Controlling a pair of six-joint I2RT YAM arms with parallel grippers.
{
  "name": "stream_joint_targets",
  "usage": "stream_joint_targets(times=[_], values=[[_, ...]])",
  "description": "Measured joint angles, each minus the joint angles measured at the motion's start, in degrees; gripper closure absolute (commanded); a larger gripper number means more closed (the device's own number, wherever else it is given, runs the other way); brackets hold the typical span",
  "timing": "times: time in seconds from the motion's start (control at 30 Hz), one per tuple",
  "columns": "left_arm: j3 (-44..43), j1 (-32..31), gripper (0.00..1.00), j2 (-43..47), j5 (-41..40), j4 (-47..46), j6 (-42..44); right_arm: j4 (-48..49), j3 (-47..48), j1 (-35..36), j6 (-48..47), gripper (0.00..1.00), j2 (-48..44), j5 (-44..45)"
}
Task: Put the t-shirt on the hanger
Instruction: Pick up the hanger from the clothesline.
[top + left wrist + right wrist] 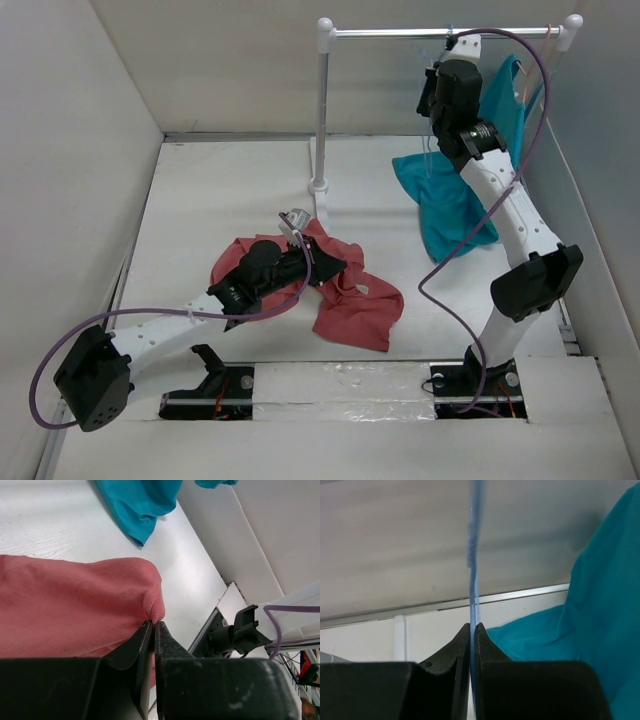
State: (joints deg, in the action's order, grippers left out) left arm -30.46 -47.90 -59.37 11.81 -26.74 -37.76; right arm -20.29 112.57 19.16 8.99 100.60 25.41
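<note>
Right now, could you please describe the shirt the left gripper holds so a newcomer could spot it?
Find the white rail at the back; in front of its left post lies a crumpled t-shirt, its edge pinched by the left gripper. It is salmon red, while the cloth hanging under the rail is teal.

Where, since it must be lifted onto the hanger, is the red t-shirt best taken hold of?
Take the red t-shirt at its ribbed, folded edge, probably coming in level above the table from the left arm's side. That edge is held up well off the surface. The left gripper is shut on just that spot.
</note>
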Motion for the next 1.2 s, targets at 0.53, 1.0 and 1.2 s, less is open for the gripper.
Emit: stream_joint_targets(times=[0.53, 1.0, 1.2], values=[[-0.3, 0.0, 1.0, 1.6, -2.6, 2.6, 1.2, 4.4, -9.3, -3.1, -3.9, 1.0, -13.0, -6.5], [-6.1, 0.1, 1.0, 1.9, -9.6, 5.5, 4.3, 7.9, -32.2, -3.2, -2.5, 1.0, -27.5, -18.7], [-8.8, 2.8, 1.0, -1.9, -12.3, 4.9, 4.9, 10.6, -49.7, 4.5, 1.4, 1.0, -46.6, -27.0]])
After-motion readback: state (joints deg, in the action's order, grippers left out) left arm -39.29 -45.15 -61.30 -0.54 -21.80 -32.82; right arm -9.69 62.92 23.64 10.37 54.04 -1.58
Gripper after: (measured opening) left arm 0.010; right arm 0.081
